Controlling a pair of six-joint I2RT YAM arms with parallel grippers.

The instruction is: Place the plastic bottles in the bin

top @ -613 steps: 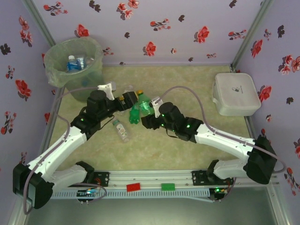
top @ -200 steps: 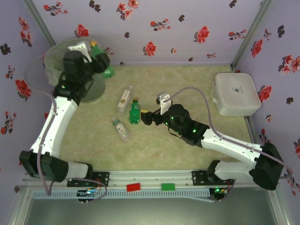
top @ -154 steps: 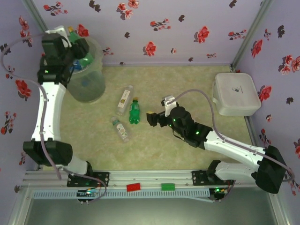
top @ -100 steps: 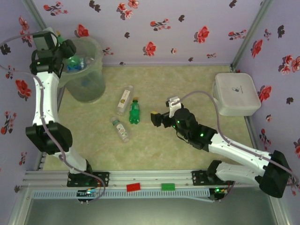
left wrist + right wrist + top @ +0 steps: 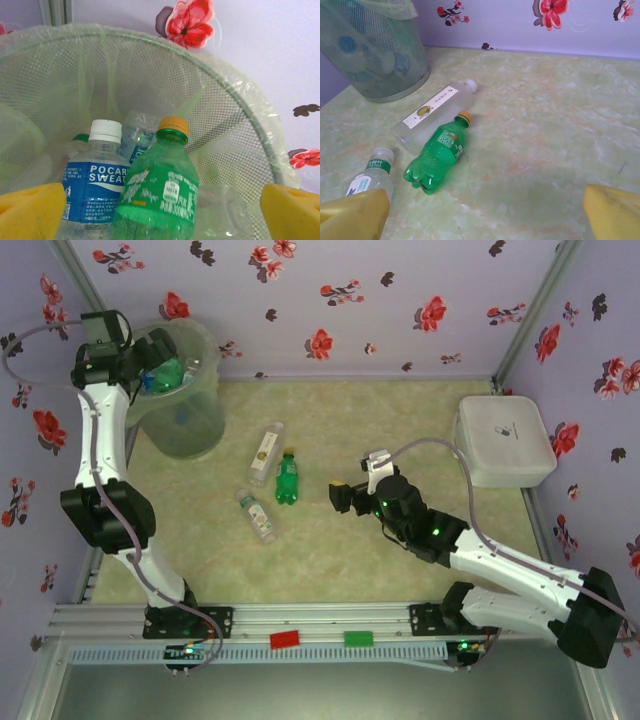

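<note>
The bin (image 5: 190,425), a mesh bucket lined with a pale green bag, stands at the far left corner. My left gripper (image 5: 135,355) hangs open over its rim. In the left wrist view a green bottle with a yellow cap (image 5: 160,190) lies in the bin (image 5: 240,115) between my wide-apart yellow pads (image 5: 30,210), touching neither, beside a blue-labelled clear bottle (image 5: 97,180). On the table lie a clear bottle (image 5: 266,451), a green bottle (image 5: 287,478) and a small clear bottle (image 5: 258,517). My right gripper (image 5: 338,495) is open and empty, right of the green bottle (image 5: 437,157).
A white lidded box (image 5: 503,440) sits at the right wall. Flowered walls close in the table on three sides. The bin (image 5: 375,55) stands behind the clear bottle (image 5: 432,112) and the small bottle (image 5: 370,175) in the right wrist view.
My left arm swung up over the bin with a green bottle and opened; the bottle now lies in the bin. My right gripper drew back rightward from the table's green bottle.
</note>
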